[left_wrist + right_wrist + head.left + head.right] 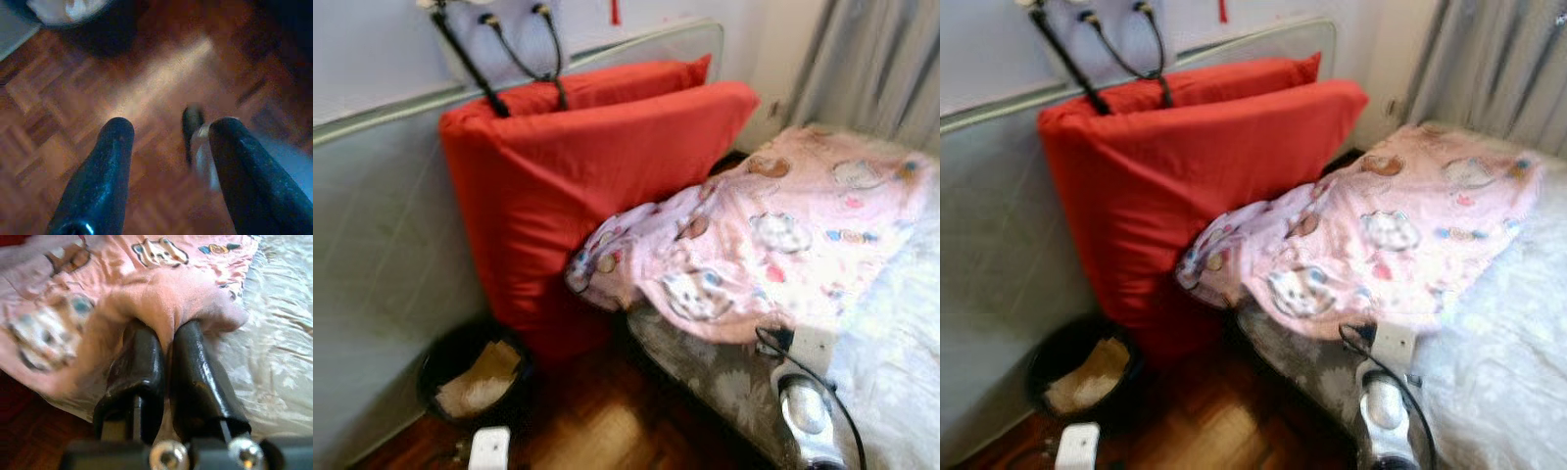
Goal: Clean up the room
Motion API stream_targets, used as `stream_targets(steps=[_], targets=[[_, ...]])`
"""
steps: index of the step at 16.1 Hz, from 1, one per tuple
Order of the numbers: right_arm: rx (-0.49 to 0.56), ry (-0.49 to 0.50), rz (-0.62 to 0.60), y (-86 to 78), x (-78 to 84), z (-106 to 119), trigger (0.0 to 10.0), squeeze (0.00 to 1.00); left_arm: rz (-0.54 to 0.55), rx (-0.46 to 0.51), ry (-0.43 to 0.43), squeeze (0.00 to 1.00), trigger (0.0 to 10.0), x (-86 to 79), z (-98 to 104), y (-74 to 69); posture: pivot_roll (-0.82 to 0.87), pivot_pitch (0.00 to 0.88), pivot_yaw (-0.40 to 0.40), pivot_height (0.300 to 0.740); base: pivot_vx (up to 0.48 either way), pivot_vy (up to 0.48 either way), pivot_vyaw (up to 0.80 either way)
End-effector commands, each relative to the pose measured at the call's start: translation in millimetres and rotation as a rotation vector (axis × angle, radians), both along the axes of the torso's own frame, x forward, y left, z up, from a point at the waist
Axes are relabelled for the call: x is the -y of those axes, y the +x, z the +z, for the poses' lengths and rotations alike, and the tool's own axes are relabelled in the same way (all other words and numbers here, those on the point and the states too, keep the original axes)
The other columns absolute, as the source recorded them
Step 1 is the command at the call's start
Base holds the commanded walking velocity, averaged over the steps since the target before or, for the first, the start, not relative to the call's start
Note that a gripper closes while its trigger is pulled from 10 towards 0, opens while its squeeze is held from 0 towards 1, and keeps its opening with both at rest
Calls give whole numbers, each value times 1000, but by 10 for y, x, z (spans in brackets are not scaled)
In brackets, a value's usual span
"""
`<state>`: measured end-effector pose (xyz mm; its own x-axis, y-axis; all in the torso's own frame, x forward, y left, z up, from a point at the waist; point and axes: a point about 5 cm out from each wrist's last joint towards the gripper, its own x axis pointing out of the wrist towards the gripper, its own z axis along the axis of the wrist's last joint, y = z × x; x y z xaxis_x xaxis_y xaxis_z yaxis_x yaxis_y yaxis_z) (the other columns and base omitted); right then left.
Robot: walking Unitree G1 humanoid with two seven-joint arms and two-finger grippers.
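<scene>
A pink blanket [783,225] printed with cartoon animals lies rumpled across the head of the bed, one corner hanging over the bed's edge toward the floor. My right gripper [168,330] is shut on a fold of this blanket near its lower edge, pink cloth bunched over both fingertips. Its silver arm [808,411] reaches up from the bottom right. My left gripper [171,127] hangs open over the wooden floor [146,78], holding nothing. A blurred dark and white shape [198,142] lies on the floor beyond the fingers.
Large red cushions [587,176] lean against the wall beside the bed. A black bin [470,377] with paper in it stands on the floor below them. White bed sheet [901,333] at right, grey curtain [871,69] behind, black cables [524,54] above the cushions.
</scene>
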<state>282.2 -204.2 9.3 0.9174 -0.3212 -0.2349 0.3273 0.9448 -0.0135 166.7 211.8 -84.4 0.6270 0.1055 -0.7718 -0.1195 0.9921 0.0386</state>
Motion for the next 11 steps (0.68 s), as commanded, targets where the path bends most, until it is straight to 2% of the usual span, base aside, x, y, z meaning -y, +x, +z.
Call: stream_targets(steps=[1,6,11], targets=[[4,-21,-4,-20,32,0,10000,0,-4,-13,15,0,10000,-19,-9,-24,69,0,16,740,0,0,0],[-43,-40,-34,-69,104,-52,10000,0,-5,-25,15,0,10000,-20,-22,-50,68,0,12,740,0,0,0],[-89,-44,-33,-109,98,-113,10000,0,-11,-37,13,0,10000,-17,-35,-78,68,0,11,740,0,0,0]])
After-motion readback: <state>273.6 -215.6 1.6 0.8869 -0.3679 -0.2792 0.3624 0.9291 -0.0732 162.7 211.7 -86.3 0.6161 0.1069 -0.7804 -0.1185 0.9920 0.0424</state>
